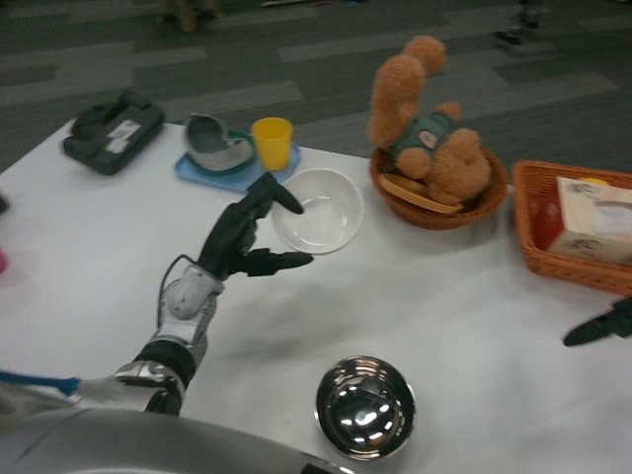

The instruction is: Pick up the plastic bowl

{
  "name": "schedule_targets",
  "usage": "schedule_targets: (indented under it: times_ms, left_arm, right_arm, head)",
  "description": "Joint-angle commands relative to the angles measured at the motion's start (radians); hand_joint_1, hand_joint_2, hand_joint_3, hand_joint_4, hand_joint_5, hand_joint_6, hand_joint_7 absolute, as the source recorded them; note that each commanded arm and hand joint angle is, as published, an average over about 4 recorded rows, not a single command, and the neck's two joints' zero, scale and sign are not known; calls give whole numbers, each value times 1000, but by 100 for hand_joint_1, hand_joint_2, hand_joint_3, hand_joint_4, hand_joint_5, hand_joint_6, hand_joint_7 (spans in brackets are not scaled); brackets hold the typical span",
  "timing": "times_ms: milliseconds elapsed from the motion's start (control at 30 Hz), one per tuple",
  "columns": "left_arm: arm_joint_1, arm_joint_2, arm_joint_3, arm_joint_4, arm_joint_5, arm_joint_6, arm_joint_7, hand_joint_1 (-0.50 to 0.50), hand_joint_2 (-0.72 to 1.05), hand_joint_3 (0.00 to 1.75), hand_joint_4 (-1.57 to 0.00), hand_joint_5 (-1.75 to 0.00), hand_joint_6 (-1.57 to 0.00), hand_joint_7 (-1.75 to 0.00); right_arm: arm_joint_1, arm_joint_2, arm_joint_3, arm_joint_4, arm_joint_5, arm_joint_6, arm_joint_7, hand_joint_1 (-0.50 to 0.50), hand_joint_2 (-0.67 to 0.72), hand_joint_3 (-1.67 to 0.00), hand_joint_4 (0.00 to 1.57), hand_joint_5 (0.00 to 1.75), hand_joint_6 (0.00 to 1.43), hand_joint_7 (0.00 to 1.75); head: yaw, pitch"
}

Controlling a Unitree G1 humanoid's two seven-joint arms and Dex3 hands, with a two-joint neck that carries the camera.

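Head view | left hand (247, 237) raised beside white plastic bowl (318, 210), fingers spread, empty | right hand (602, 325) at table's right edge, fingers' state unclear

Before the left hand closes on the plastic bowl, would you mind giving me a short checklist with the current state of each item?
1. White plastic bowl upright and empty: ok.
2. Left hand open, fingers apart at the bowl's near-left rim: ok.
3. Fingers straddling the rim: cannot tell.
4. Yellow cup and blue tray apart from the bowl: ok.
5. Right hand clear, at the right edge: ok.
6. Metal bowl away from the path: ok.
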Motion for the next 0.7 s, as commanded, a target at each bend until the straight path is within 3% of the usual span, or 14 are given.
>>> schedule_targets:
  times_ms: [33, 67, 167, 400, 700]
  left_arm:
    - [-28, 15, -37, 36, -3, 9, 14, -50, 105, 17, -4, -175, -37, -168]
    - [-32, 15, -43, 40, -4, 9, 17, -50, 105, 17, -4, -175, -38, -168]
    - [-43, 12, -54, 56, -5, 9, 28, -50, 105, 17, -5, -175, -40, -168]
    - [-50, -7, -54, 81, -3, 9, 45, -50, 105, 17, -7, -175, -46, -168]
    - [-61, -14, -54, 106, -2, 9, 52, -50, 105, 17, -7, -175, -47, -168]
  right_arm:
    - [-14, 6, 6, 4, 7, -5, -2, -46, 47, 0, 0, 0, 0, 0]
    - [-14, 6, 8, 4, 8, -5, -2, -46, 47, 0, 0, 0, 0, 0]
    - [-14, 7, 12, 2, 9, -5, -2, -46, 47, 0, 0, 0, 0, 0]
    - [-21, 9, 15, 4, 9, -5, -2, -46, 47, 0, 0, 0, 0, 0]
    - [-29, 18, 21, 13, 8, -5, -2, -46, 47, 0, 0, 0, 0, 0]
  head:
    - [-74, 20]
    - [-133, 44]
    - [-218, 99]
    - [-310, 206]
    - [-331, 265]
